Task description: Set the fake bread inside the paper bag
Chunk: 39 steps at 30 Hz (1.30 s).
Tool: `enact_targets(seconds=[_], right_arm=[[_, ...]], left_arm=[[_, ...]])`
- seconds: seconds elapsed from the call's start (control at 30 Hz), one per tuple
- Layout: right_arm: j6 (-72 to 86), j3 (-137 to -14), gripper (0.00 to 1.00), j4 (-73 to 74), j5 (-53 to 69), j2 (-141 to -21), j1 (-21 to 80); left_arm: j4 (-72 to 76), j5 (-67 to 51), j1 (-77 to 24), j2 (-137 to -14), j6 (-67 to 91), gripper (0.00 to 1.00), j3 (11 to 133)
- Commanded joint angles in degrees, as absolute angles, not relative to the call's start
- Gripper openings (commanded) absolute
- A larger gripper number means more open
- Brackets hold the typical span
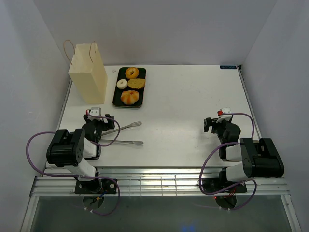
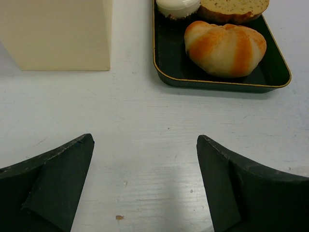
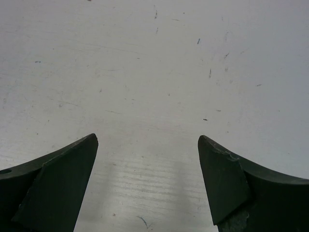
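Both pairs of jaws stand wide and hold nothing. The left gripper (image 2: 145,140) hangs low over the white table (image 2: 145,106), the right gripper (image 3: 147,138) well apart from it. Ahead of the left one, the fake bread (image 1: 136,83) all lies on the black rectangular tray (image 2: 166,67), just beside the upright cream-beige paper bag (image 2: 58,34). Nothing is bagged yet, so I judge the first pick is in hand. It calls for reaching forward to the nearest golden segmented bun (image 2: 224,48).
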<state>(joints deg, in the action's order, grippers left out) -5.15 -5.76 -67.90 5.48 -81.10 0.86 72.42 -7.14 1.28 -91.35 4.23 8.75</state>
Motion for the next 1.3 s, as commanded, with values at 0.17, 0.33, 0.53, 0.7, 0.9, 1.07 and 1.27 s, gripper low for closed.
enact_targets(seconds=[0.17,0.33,0.53,0.7,0.9,1.07,1.27], right_arm=[[-6.77,-6.68,0.90,-72.42,4.39,-80.68,0.79],[-6.77,-6.77,0.90,-72.25,4.22,-80.68,0.79],[-7.13,-11.40,0.90,-57.98,-8.32,-71.13,6.06],[5.33,-27.50,0.90,-16.15,-13.29,-65.05,8.09],[18.79,-30.07,0.90,-3.16,5.83,-60.31,7.21],[23.81,-26.37,0.90,-11.43,27.60,-57.48,12.44],[25.31,-30.67,0.90,-4.92,9.95,-57.39,37.50]], left_arm=[[73.56,-6.94,0.97,-90.35,2.81,0.98,9.76],[76.11,-8.70,0.97,-86.15,1.93,0.98,6.78],[48.03,-3.70,0.97,-68.05,10.61,0.98,13.70],[36.21,-5.00,0.97,-55.22,24.57,0.98,15.30],[22.19,2.08,0.97,-37.55,38.65,0.98,13.18],[-5.55,13.07,1.05,-33.49,50.34,0.98,21.50],[-22.05,7.95,1.06,-39.36,47.15,0.98,33.46]])
